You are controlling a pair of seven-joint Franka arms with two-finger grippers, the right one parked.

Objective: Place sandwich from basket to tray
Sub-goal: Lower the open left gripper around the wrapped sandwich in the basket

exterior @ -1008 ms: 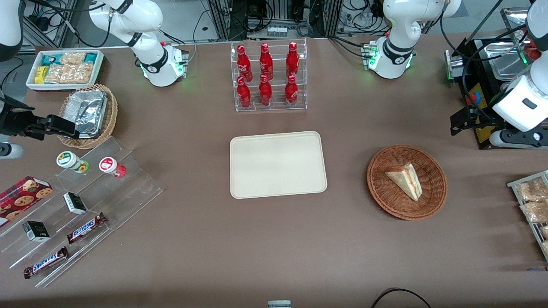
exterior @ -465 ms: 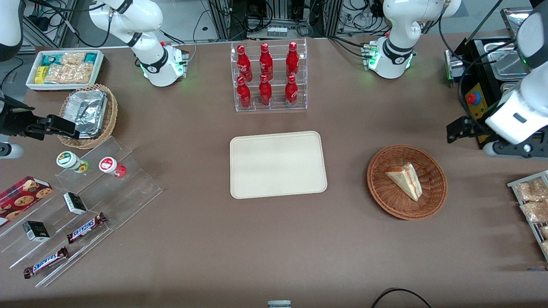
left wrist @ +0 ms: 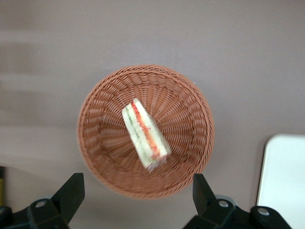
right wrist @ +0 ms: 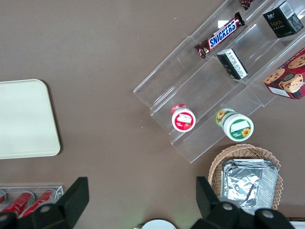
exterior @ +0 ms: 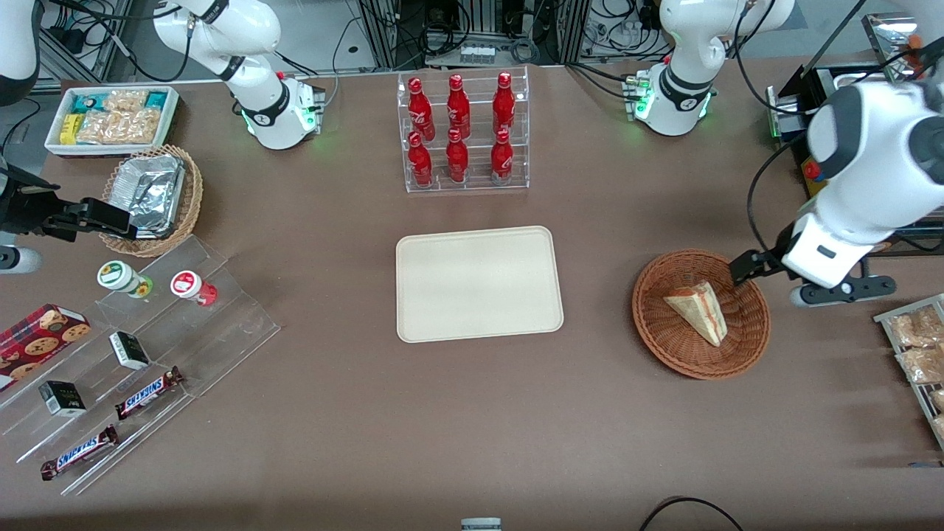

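Note:
The sandwich (exterior: 698, 312) (left wrist: 144, 136), a pale wedge with red and green filling on its edge, lies in the round reddish-brown wicker basket (exterior: 667, 339) (left wrist: 190, 109). The cream tray (exterior: 478, 284) (left wrist: 284, 181) lies flat and bare at mid-table, toward the parked arm's end from the basket. My left gripper (exterior: 748, 269) (left wrist: 137, 195) hovers over the basket's rim on the working arm's side, above the sandwich and not touching it. It is open wide, and nothing is between its fingers (left wrist: 71, 191).
A clear rack of red bottles (exterior: 461, 133) stands farther from the front camera than the tray. A wire rack of packaged snacks (exterior: 918, 346) sits at the working arm's end. A foil-lined tan basket (exterior: 153, 199) and acrylic steps with snacks (exterior: 140, 361) lie toward the parked arm's end.
The left arm has swung in from the table's end toward the basket and nearer the front camera, bringing the open gripper over the basket's rim. Sandwich, basket and tray have not moved.

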